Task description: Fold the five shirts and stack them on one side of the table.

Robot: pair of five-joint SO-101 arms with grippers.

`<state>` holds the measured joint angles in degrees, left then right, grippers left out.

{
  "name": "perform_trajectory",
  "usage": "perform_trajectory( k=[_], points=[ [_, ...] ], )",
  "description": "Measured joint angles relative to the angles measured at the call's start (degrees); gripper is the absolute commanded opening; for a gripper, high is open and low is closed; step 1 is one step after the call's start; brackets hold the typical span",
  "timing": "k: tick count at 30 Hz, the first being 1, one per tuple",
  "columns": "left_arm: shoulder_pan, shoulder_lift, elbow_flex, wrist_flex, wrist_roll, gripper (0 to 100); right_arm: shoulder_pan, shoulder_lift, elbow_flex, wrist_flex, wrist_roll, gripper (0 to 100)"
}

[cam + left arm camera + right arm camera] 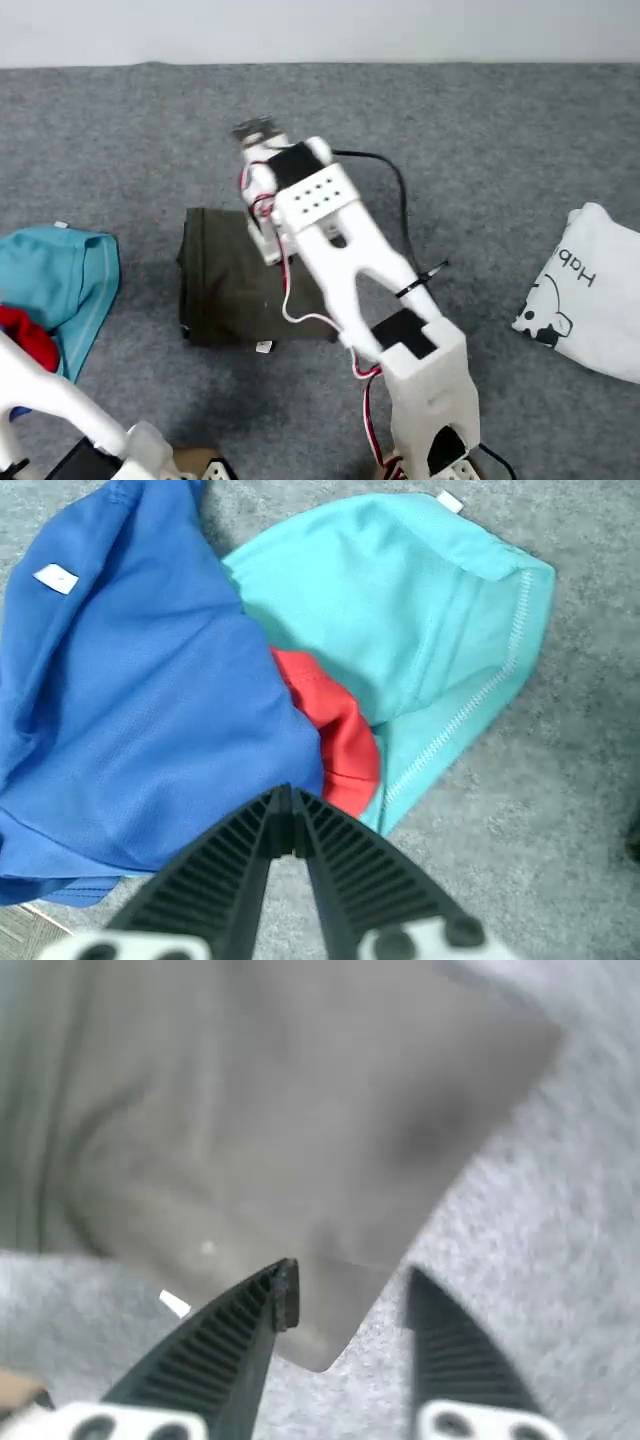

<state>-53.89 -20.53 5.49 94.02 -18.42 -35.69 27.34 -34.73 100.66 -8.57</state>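
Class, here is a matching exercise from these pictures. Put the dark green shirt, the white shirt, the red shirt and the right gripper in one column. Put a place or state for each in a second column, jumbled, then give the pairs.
Things
1. dark green shirt
2. white shirt
3. red shirt
4. right gripper

Places or states
A. open
B. at the right edge of the table in the high view
C. folded, mid-table
D. tucked between the blue shirt and the turquoise shirt

Pairs: 1-C, 2-B, 3-D, 4-A
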Motion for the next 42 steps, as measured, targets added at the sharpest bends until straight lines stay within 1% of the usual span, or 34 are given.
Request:
perform_trajectory(
  k=[6, 15, 20, 22, 27, 28, 29, 31, 34, 37, 39, 42],
  points=[
    [2.90, -0.09, 0.00, 1.14, 0.00, 1, 0.18, 6.51, 0.00, -2.99, -1.85, 29.3],
    [3.16, -5.89, 0.00, 1.14, 0.00, 1, 0.18, 16.44, 0.00, -10.73, -1.85, 29.2],
    [3.52, -6.86, 0.62, 1.14, 0.00, 1, 0.44, 19.78, -0.18, -11.60, -1.85, 28.8],
    [3.52, -6.95, 1.14, 1.14, 0.00, 1, 0.53, 20.48, -0.88, -11.52, -1.85, 24.3],
    [3.52, -6.95, 1.67, 1.14, 0.00, 1, 1.23, 20.75, -0.88, -11.25, -1.76, 1.6],
    [3.52, -6.95, 1.76, 1.14, 0.00, 1, 2.02, 20.75, -0.88, -11.16, -0.70, 0.3],
    [3.52, -6.95, 1.85, 1.14, 0.00, 1, 2.73, 20.66, -0.88, -10.90, 0.97, 1.8],
    [3.52, -6.95, 1.85, 1.14, 0.00, 1, 4.13, 20.75, -0.97, -10.02, 3.87, 0.8],
    [3.52, -6.95, 1.85, 1.14, 0.00, 1, 5.63, 21.27, -2.11, -7.65, 5.19, 1.0],
    [3.52, -6.95, 1.85, 1.14, 0.00, 1, 6.51, 21.63, -4.40, -3.16, 6.42, 1.0],
    [3.52, -6.95, 1.85, 1.14, 0.00, 1, 7.21, 21.36, -5.80, -0.53, 8.70, 1.0],
    [3.52, -6.95, 1.85, 1.14, 0.00, 1, 8.18, 17.58, -5.89, -0.18, 12.40, 0.9]
  ],
)
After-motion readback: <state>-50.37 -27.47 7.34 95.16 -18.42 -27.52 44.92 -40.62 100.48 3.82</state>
